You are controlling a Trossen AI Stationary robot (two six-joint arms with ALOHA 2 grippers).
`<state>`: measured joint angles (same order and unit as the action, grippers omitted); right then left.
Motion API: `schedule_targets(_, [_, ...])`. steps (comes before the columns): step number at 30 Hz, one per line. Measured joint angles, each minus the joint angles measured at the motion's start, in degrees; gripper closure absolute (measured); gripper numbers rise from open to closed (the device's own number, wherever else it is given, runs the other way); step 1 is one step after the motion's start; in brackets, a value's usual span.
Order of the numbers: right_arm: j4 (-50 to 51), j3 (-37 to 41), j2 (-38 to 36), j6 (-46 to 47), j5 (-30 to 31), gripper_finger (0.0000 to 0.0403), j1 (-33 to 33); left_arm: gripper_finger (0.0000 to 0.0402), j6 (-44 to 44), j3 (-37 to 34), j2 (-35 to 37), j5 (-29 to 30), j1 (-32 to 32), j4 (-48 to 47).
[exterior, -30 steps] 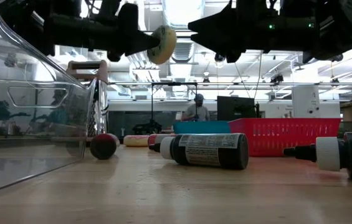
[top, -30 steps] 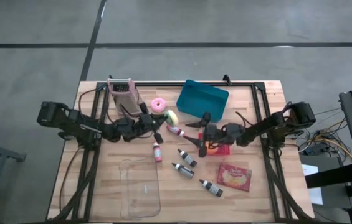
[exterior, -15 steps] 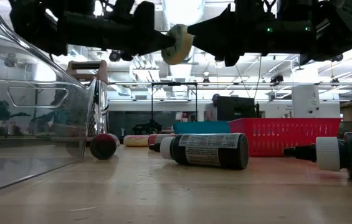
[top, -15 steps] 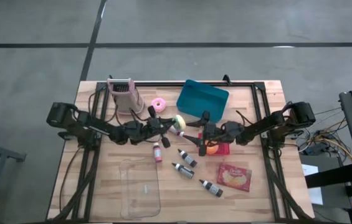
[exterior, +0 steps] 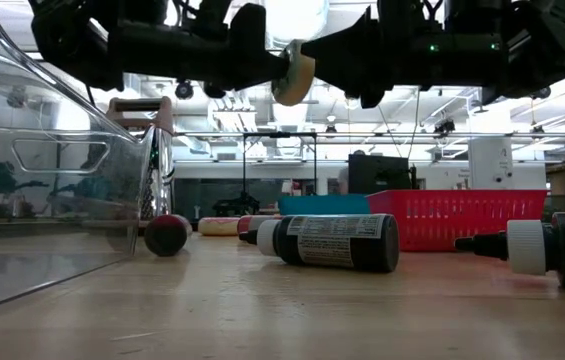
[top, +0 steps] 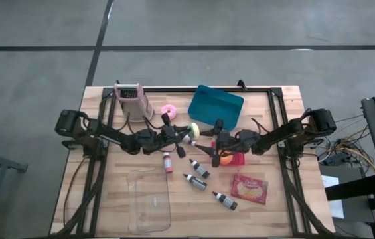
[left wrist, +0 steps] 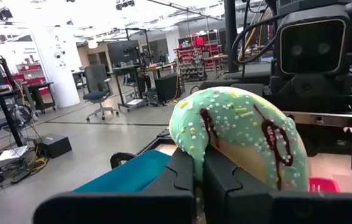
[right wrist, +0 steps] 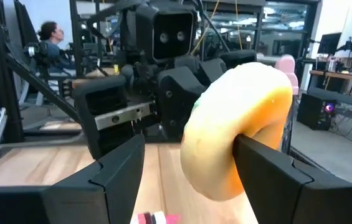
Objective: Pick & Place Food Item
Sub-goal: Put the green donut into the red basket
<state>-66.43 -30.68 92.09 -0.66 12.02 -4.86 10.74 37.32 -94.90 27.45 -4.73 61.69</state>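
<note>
A donut with mint-green frosting, sprinkles and chocolate drizzle is in the air over the table's middle, in my left gripper, which reaches in level from the left. It also shows in the low view. My right gripper is open and comes from the right. In the right wrist view its two fingers stand on either side of the donut. A red basket lies below the right gripper. My left gripper pinches the donut's near edge between its two fingers, which are almost closed on it. The fingers come level from the table's left. The donut stands on edge beyond the fingertips, lifted clear of the table. My right gripper: one finger is right beside the donut, and I cannot tell whether it touches.
A teal bin stands at the far middle, with a pink donut and a pink grater to its left. Several dark bottles, a red bottle, a cracker packet and a clear container lie nearer.
My left gripper has carried the donut toward the table's right, up to my right gripper's open fingers, keeping it level and clear of the table. My right gripper has stayed where it was.
</note>
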Motion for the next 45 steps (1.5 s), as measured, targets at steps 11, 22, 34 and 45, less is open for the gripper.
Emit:
schedule_targets(11, [1.39, 0.05, 0.0, 0.19, 3.15, 0.0163, 0.24, 0.0397, -0.2, -0.08, 0.03, -0.9, -0.6, 0.11])
schedule_targets(22, [1.4, 0.05, -0.09, 0.67, 3.13, 0.0186, 0.53, 0.0397, -0.02, -0.11, 0.08, -0.62, -0.79, 0.24])
schedule_targets(34, [1.44, 0.04, -0.09, -0.09, 1.17, 0.0304, 0.52, 0.0397, -0.22, -0.11, 0.1, -0.64, -0.79, 0.22])
schedule_targets(45, [1.48, 0.04, -0.09, -1.21, -1.39, 0.0391, 0.55, 0.0397, -0.23, -0.15, 0.1, -1.34, -0.81, 0.22])
